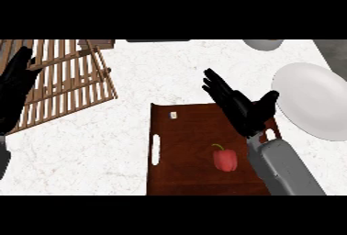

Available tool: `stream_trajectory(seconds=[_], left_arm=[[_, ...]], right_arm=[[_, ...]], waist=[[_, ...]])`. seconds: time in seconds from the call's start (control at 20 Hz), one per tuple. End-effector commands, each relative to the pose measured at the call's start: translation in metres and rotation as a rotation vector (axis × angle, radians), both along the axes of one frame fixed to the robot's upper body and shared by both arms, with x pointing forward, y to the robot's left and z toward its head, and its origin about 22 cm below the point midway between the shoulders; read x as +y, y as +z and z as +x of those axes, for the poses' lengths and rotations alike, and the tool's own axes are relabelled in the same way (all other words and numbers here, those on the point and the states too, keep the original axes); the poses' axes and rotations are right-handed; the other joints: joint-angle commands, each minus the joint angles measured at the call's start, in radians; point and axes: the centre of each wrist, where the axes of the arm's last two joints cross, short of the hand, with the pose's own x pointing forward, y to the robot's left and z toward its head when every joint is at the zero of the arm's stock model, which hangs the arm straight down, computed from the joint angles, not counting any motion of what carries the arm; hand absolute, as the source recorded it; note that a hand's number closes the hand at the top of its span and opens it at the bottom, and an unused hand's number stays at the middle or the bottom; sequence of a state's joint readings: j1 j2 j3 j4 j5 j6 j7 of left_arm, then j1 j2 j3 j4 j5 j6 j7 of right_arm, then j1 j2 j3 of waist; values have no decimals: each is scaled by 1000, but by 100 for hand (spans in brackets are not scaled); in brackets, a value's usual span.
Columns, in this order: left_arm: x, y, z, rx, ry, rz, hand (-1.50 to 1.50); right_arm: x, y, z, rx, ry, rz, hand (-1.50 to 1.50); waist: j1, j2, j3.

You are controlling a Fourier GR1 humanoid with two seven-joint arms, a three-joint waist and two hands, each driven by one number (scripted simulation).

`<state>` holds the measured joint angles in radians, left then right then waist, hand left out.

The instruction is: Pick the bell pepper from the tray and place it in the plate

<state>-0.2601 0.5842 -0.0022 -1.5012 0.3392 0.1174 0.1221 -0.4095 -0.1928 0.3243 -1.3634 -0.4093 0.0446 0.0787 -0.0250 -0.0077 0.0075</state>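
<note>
Clearly the pick is not yet made: the red bell pepper (pixel 226 159) lies low on the brown tray (pixel 190 137), untouched. Right hand (pixel 238 106) hovers above it with straight, empty fingers; it must drop back and curl round it. The white plate (pixel 313 98) waits at right. Left hand (pixel 15 87) rests, fingers straight, at the frame's left edge.

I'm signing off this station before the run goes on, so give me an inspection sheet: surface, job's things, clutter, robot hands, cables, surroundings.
Surface: white marbled counter with a brown tray lying on it.
Job's things: red bell pepper on the tray, towards its right side; white plate on the counter right of the tray, pepper not in it.
Clutter: wooden slatted rack at upper left; small white item near the tray's far edge; grey round object cut off at the top.
Robot hands: right robot hand open above the tray, beyond the pepper, holding nothing; left robot hand open, resting at the left edge.
Cables: nothing seen.
Surroundings: dark grey area past the counter's far right corner.
</note>
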Motion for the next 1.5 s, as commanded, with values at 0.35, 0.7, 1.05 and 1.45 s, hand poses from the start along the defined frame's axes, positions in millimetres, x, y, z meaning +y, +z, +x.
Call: stream_trajectory(seconds=[0.35,0.7,1.05,1.45], left_arm=[[-28,-97,-46,352,55,-195,0],[-48,-120,-71,398,43,-247,0],[-80,-145,-74,459,29,-248,0],[-94,-138,-62,457,-9,-241,0]], right_arm=[[-125,115,21,-591,-449,-599,150],[-124,82,-8,-699,-574,-391,-150],[-136,73,-75,-661,-461,-687,-150],[-106,103,-113,-489,-256,-1069,-150]], waist=[[-82,4,-24],[-69,11,-5],[-31,-1,-10],[0,2,-11]])
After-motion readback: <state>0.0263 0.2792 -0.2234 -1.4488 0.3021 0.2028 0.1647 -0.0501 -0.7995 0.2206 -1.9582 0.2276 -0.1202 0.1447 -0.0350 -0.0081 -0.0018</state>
